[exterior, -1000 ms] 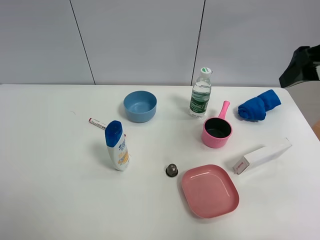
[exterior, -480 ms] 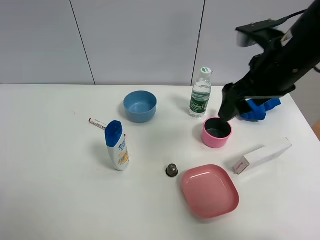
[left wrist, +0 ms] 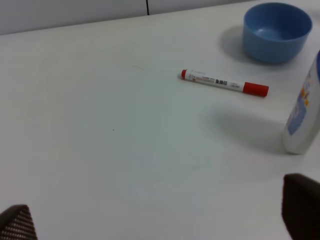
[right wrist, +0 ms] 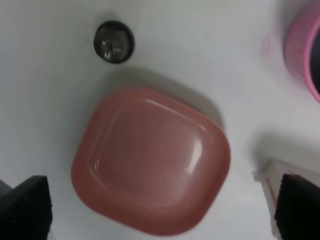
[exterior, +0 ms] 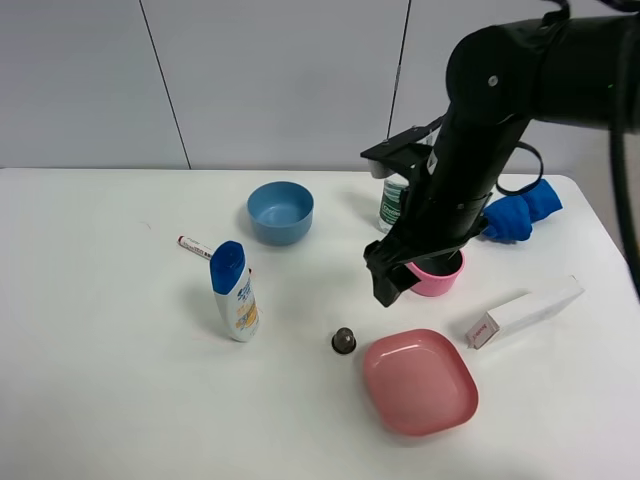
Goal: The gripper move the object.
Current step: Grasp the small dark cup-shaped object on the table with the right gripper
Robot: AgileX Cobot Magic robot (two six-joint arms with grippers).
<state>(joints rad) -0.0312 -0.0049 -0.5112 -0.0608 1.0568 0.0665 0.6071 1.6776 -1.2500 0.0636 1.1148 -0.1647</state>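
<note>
The object, a tiny grey metallic capsule point(exterior: 343, 340) with a shiny top, stands on the white table just left of the pink plate point(exterior: 418, 381). It also shows in the right wrist view point(right wrist: 114, 41). My right gripper point(exterior: 388, 283) hangs above the table, up and to the right of the capsule and apart from it. In the right wrist view the right gripper point(right wrist: 162, 210) is open and empty, its fingertips point(right wrist: 25, 205) wide apart over the pink plate point(right wrist: 150, 162). My left gripper point(left wrist: 160, 220) is open and empty, high above the table.
A pink pot point(exterior: 440, 274) sits partly behind the right arm, with a water bottle point(exterior: 393, 205) and blue towel point(exterior: 515, 215) beyond. A white box point(exterior: 525, 312) lies right of the plate. A blue bowl point(exterior: 280, 212), lotion bottle point(exterior: 234, 292) and red-and-white marker point(exterior: 195, 246) stand left.
The right arm has swung in from the far right edge, across the pink pot, down toward the capsule. No object has moved.
</note>
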